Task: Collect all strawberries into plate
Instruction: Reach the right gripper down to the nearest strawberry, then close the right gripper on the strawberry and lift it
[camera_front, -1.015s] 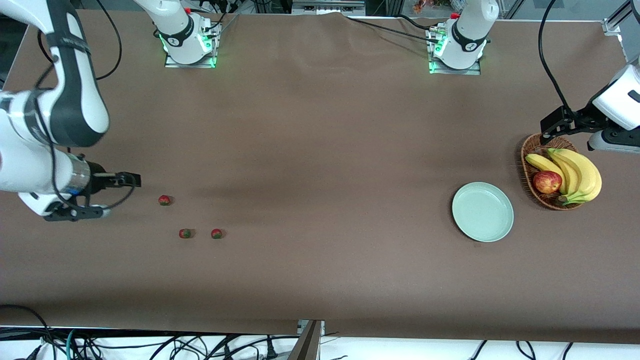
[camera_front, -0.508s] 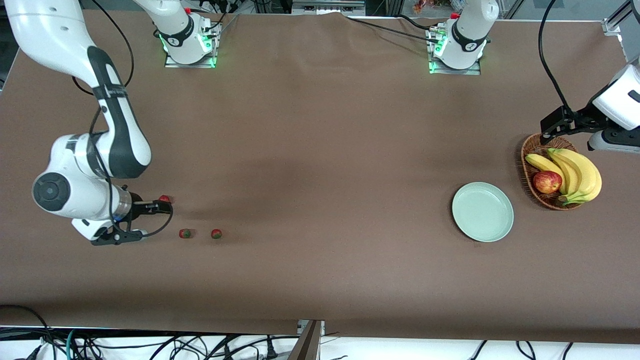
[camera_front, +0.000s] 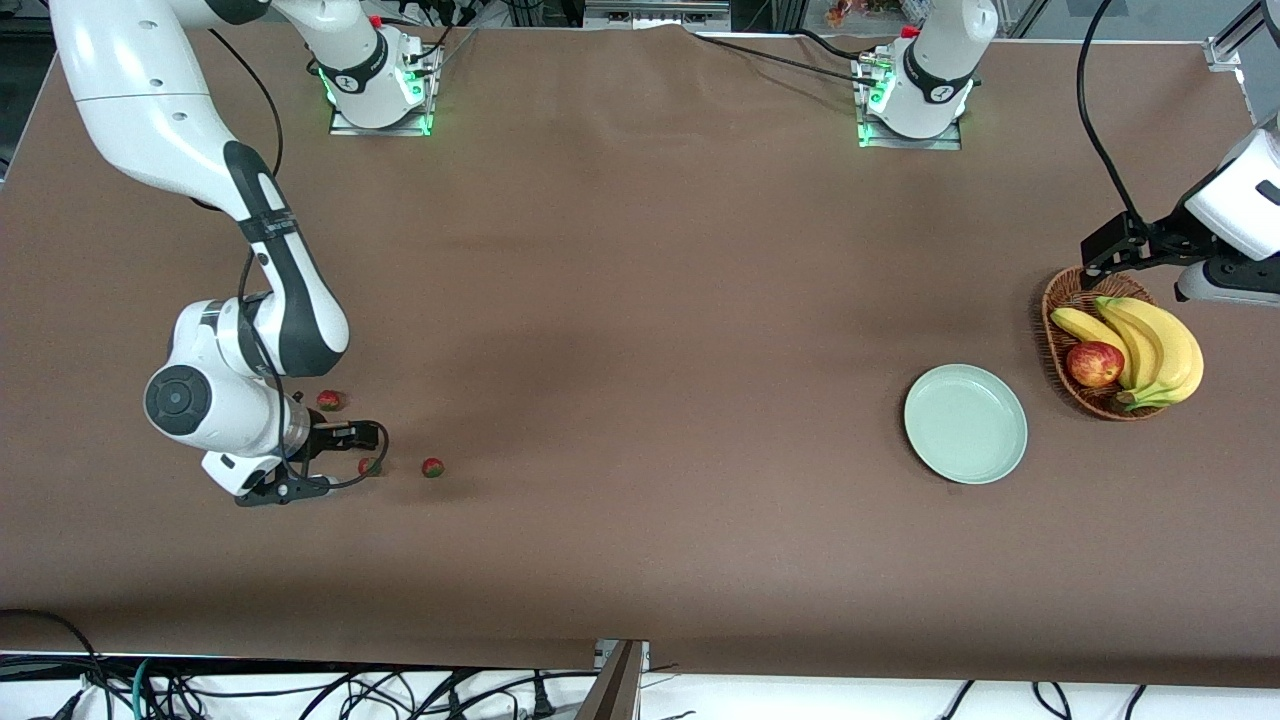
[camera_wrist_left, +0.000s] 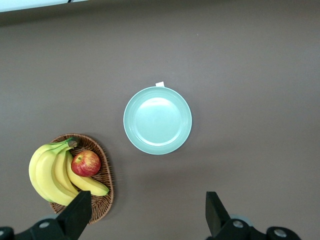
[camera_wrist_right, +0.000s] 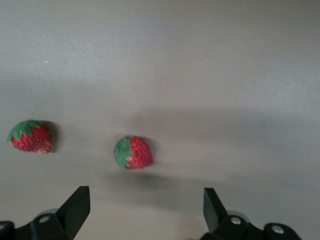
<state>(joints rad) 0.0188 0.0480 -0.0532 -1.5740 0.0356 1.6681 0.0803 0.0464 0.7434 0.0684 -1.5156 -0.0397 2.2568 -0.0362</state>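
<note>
While spread wide, the right tool (camera_wrist_right: 142, 210) hovers over a strawberry (camera_wrist_right: 133, 153).

A robotics lab: two arm bases (camera_front: 378, 88) bolted to a brown-clothed table (camera_front: 640, 300) (cables (camera_front: 300, 690) trailing off its edge).

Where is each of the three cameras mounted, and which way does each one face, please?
Front view: high across the table, facing both arms' bases.
Left wrist view: on the waiting left arm, looking down at the plate and fruit basket; open left gripper shows.
Right wrist view: looking down at two strawberries; open right gripper shows.
Shared: front also shows plate and strawberries.
</note>
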